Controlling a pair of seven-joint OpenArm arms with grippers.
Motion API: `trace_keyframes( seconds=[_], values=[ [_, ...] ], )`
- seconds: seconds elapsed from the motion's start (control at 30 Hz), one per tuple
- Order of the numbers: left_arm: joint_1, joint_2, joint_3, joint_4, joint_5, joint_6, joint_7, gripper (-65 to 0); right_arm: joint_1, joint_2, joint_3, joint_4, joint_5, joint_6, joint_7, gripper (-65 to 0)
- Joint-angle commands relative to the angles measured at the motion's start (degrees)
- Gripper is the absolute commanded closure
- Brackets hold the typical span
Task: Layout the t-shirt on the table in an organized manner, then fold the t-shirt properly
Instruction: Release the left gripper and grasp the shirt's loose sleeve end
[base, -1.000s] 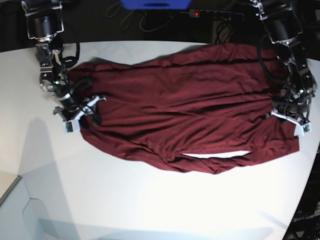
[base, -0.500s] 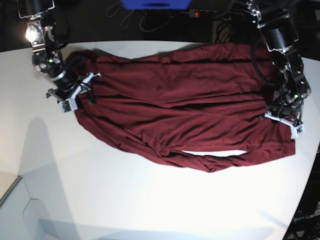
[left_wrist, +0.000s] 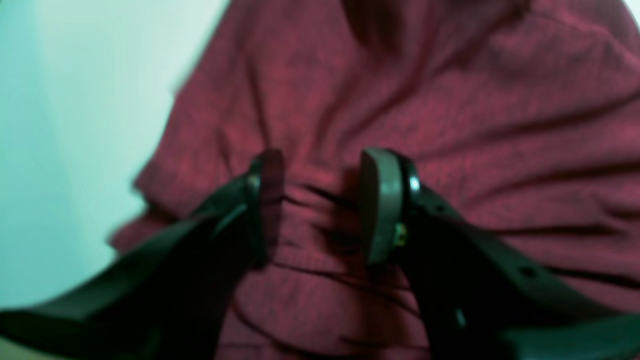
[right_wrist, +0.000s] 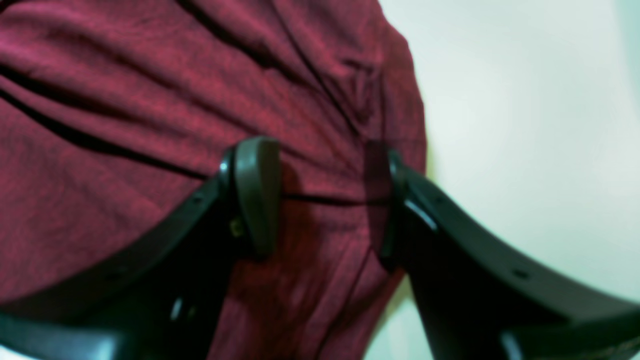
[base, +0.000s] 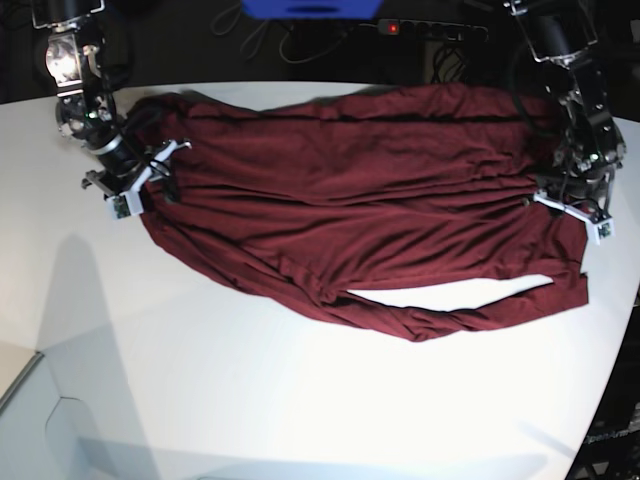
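Base view, one t-shirt, one table, two grippers

The broad, smooth white counter with a curved edge carries one thing: a large dark maroon soft fabric t-shirt, lying crumpled in long folds. The shirt stretches from the right hand across to the left hand, one end at each. Between the hands, on the nearer side, a sliver of bare counter shows through a gap in the cloth.
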Motion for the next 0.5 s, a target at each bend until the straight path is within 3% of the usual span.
trace_keyframes(
  seconds=[0.0, 0.23, 0.33, 0.47],
  values=[
    [-1.2, -1.1, -0.2, 3.0, -0.4, -0.2, -2.1, -24.8, -0.1, 0.7, 0.3, 0.4, -0.1, -0.1, -1.1, -28.1],
    [-7.3, -1.7, -3.0, 3.0, 0.1, -0.2, -2.4, -25.1, 0.0, 0.6, 0.3, 0.4, -0.1, -0.1, -1.2, -28.1],
    [-12.7, -1.8, -8.3, -2.4, 0.0, -0.2, -2.5, -25.1, -0.2, 0.6, 0.3, 0.4, -0.1, -0.1, -1.2, -28.1],
    [-21.4, -4.8, -13.0, -14.2, -0.2, -0.2, -2.5, -25.1, -0.2, 0.6, 0.3, 0.1, -0.1, -0.1, -1.3, -28.1]
  ],
)
